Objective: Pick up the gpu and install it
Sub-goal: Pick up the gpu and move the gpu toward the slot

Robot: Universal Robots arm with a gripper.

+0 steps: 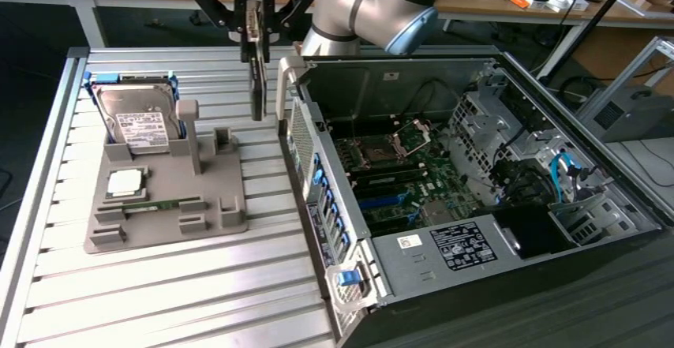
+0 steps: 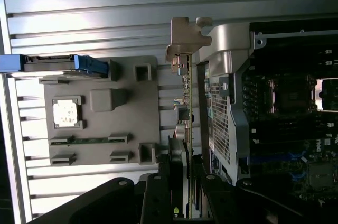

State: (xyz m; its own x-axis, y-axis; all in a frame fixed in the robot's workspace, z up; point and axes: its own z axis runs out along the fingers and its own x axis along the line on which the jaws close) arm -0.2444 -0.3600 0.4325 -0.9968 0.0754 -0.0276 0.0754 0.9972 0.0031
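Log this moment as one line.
claw shut on gpu | gpu upright, lifted between tray and case | not yet installed

arm (image 1: 381,5): raised, elbow bent | claw (image 1: 254,23): pointing down, apparently clamped partway
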